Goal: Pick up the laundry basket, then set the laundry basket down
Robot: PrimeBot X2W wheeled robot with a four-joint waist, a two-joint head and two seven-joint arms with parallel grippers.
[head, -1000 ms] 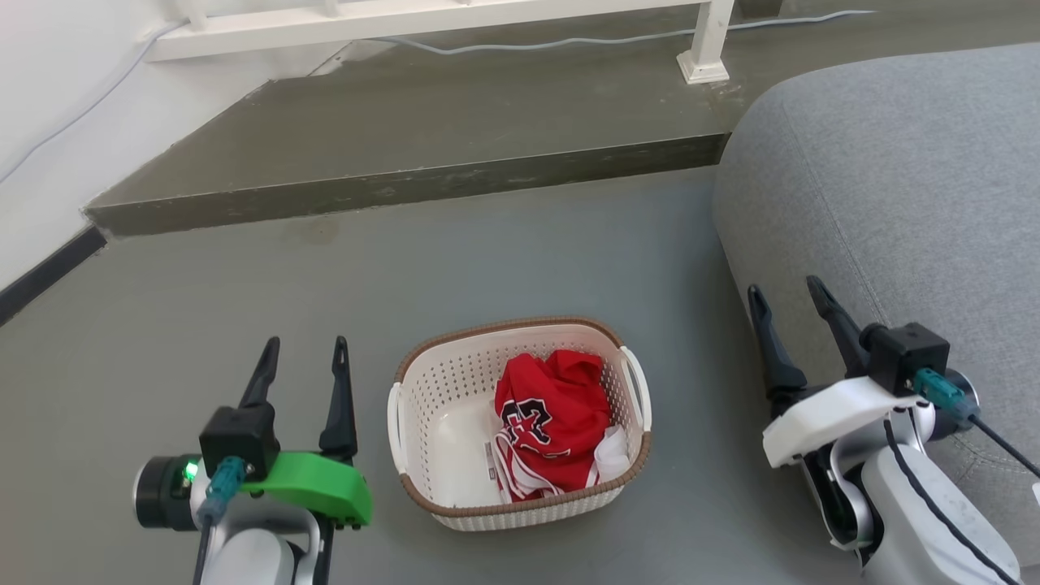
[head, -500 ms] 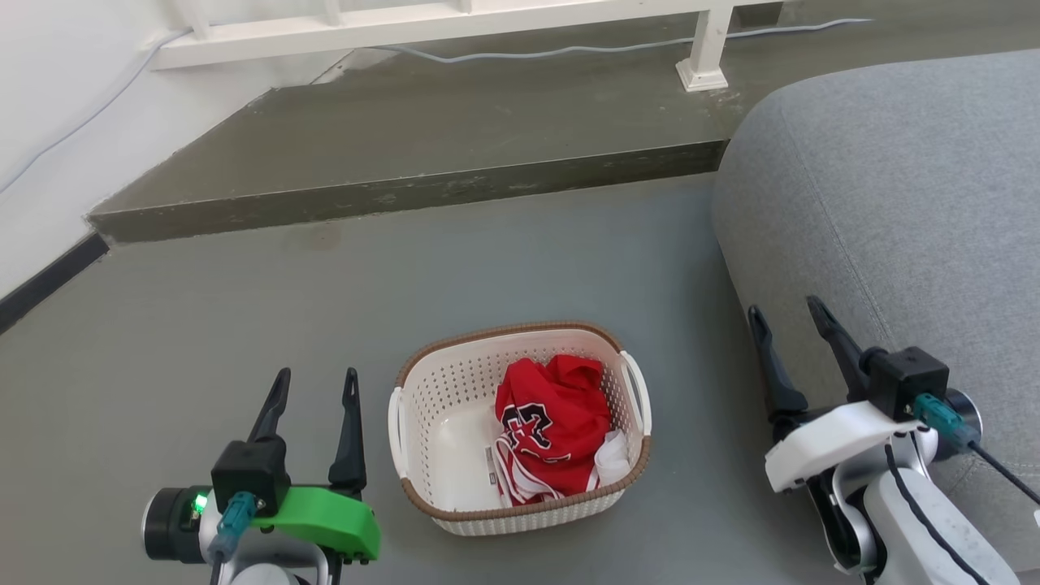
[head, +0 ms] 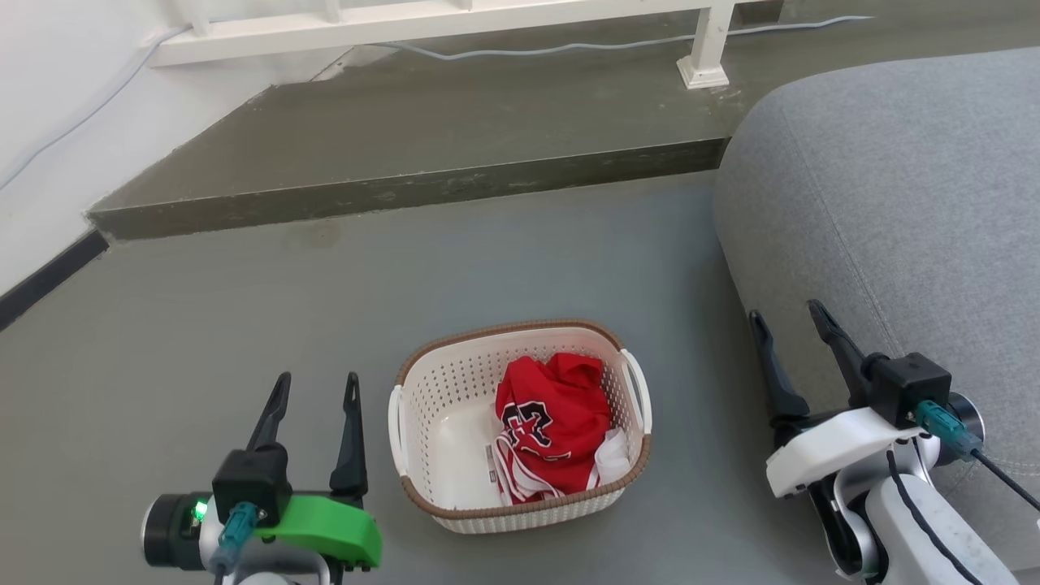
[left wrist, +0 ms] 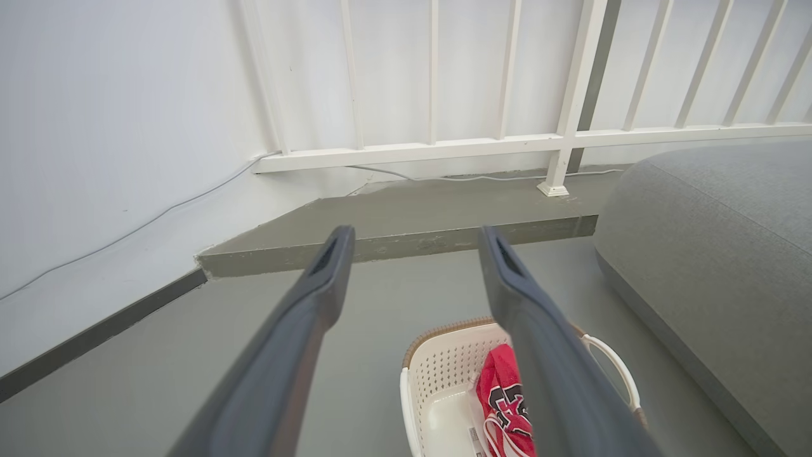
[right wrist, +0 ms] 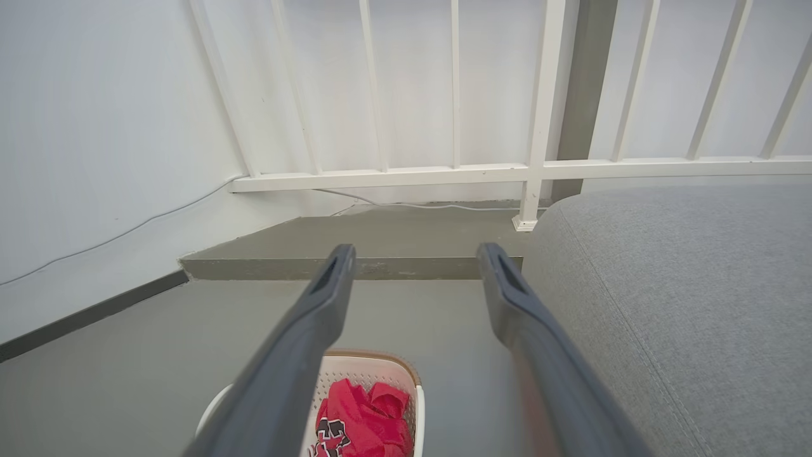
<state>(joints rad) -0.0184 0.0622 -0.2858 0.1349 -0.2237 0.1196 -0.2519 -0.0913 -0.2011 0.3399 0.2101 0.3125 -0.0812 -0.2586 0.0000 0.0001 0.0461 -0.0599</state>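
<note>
The laundry basket [head: 443,388] sits on the grey floor [head: 244,309], between the two arms, with a crumpled red jersey [head: 552,418] in its right half. The left gripper [head: 317,380] hovers just beside its left handle, fingers apart and empty. The right gripper [head: 785,310], likewise spread around nothing, hangs well apart from it against the grey sofa [head: 894,203].

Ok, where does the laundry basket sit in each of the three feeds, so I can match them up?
Head view: laundry basket at lower centre, whole, red jersey inside.
Left wrist view: bottom edge, right of centre, cut off by the frame.
Right wrist view: bottom edge, left of centre, its far end in frame.
Shared landmark: the white railing post's foot, beyond the basket in all three.
</note>
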